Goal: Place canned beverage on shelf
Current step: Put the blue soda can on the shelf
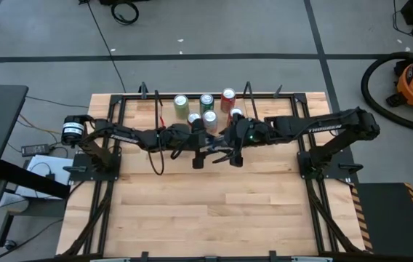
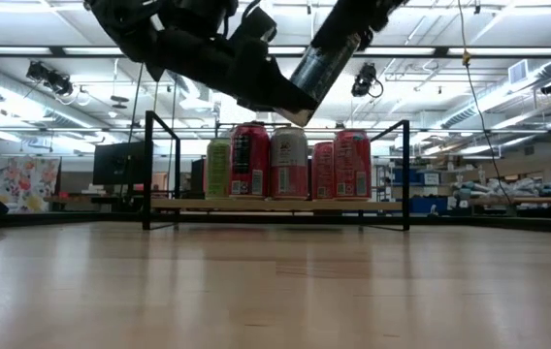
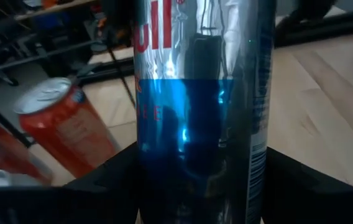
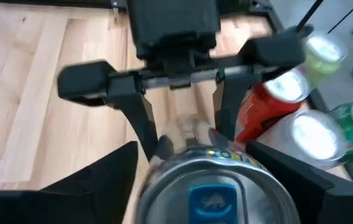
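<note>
Silver-blue up high: clamping the can [image 3: 201, 112] in left fingers [image 3: 117, 180] above the bench [image 1: 214, 211] to clear the shelf [image 2: 275, 205] at twelve o'clock, right fingers [image 4: 102, 180] flanking it too, grip impossible to tell.

Ceiling strip lights [image 2: 285, 48] fill the room with bright, even light that reflects softly off the table [image 2: 275, 291] in the low view, where the arms overhead show as dark silhouettes. In the left wrist view the silver-and-blue can [image 3: 201, 112] is close, blurred and streaked with glare. The right wrist view is blurred throughout, and the can tops [image 4: 313, 134] there glare white.
</note>
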Available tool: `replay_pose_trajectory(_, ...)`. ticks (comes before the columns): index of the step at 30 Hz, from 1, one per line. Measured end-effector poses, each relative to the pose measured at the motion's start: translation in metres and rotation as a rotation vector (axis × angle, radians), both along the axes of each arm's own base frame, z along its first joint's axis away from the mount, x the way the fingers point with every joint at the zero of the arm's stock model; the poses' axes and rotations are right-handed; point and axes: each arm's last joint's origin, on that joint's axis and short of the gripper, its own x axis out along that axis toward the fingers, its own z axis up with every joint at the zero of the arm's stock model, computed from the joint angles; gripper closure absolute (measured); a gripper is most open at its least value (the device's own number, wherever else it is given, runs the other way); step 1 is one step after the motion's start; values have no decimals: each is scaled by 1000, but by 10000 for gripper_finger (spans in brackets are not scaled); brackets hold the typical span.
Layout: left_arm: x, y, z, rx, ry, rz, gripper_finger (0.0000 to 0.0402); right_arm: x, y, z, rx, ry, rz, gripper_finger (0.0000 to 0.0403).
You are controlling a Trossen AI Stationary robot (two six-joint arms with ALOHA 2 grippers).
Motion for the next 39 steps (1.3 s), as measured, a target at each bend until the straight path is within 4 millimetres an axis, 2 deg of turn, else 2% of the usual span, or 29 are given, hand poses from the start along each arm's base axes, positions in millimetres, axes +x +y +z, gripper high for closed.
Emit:
replay_pose_trajectory(5, 0, 7, 2, 3, -17, 29, 156, 2, -9, 26, -89, -48, 2, 51)
replay_pose_trajectory(14, -14, 21, -16, -57, 8, 95, 156, 1, -35, 42, -172, -115, 46, 27)
replay_pose_trajectory(17, -22, 18, -18, -77, -6, 98, 156, -1, -44, 45, -152, -138, 66, 27)
replay_pose_trajectory(22, -36, 1, -12, -127, -13, 59, 156, -1, -55, 42, -90, -136, 118, 27)
replay_pose_trajectory(28, -35, -15, -1, -77, -73, -11, 156, -8, -49, 51, -119, -163, 106, 27)
replay_pose_trajectory(34, -39, 11, -10, 157, 45, 3, 156, -15, -39, 60, -80, -208, 94, 28)
replay_pose_trajectory(36, -39, 17, -14, 94, 45, -2, 156, -19, -33, 61, -58, -200, 89, 28)
replay_pose_trajectory(39, -37, 7, -12, 34, 22, -75, 156, -21, -27, 58, -60, -156, 67, 28)
